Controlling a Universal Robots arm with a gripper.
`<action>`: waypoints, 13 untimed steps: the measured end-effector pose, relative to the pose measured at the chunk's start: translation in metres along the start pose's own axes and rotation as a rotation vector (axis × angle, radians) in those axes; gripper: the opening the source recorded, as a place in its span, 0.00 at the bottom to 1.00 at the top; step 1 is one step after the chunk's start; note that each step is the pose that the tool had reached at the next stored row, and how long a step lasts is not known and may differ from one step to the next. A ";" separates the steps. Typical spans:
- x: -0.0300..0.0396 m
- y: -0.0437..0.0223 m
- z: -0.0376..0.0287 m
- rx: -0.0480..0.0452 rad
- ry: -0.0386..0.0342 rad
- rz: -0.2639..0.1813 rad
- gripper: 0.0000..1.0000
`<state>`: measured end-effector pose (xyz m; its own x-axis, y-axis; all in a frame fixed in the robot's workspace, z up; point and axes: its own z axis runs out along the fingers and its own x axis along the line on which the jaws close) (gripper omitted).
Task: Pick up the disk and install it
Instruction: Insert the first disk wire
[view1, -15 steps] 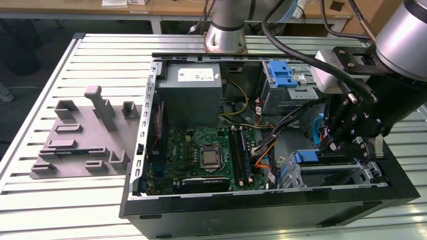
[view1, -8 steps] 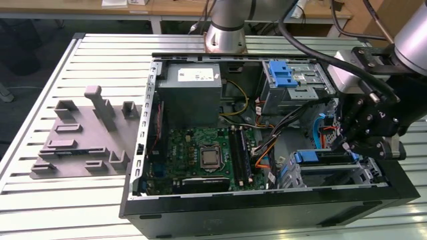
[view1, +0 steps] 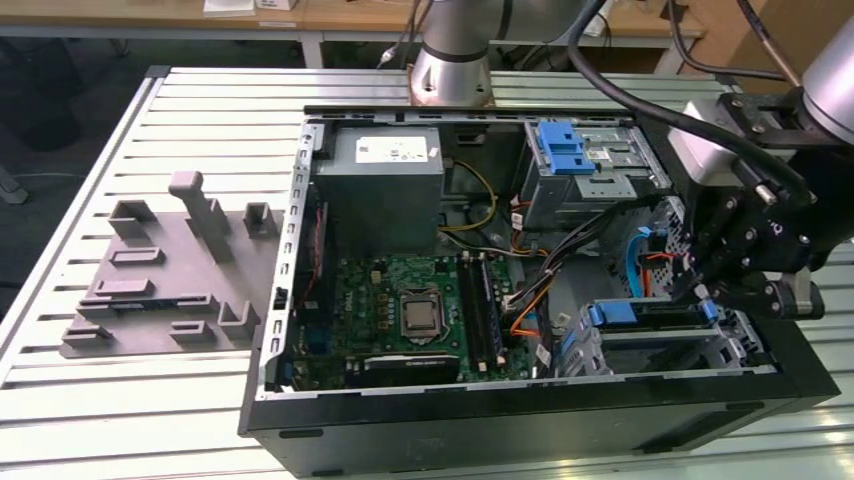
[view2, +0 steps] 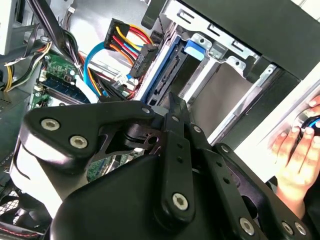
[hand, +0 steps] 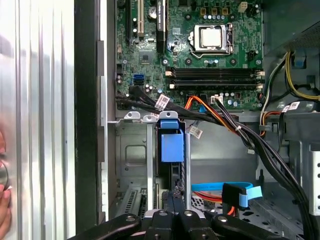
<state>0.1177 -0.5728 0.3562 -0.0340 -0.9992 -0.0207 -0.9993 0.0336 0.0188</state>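
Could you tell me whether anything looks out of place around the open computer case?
Yes: a person's hand rests beside the case.

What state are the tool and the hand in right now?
Tool: closed, at the disk in its bay; whether it grips the disk cannot be told.
Person's hand: fingers on a round object, holding nothing else.
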 end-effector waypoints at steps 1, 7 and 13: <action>-0.0001 -0.0001 -0.0011 0.0000 0.0000 0.000 0.11; -0.0020 -0.0024 -0.0050 0.0008 -0.0006 0.000 0.11; -0.0087 -0.0120 -0.0053 0.0009 -0.0002 0.000 0.11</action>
<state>0.1301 -0.5646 0.3614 -0.0338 -0.9992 -0.0210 -0.9993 0.0335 0.0179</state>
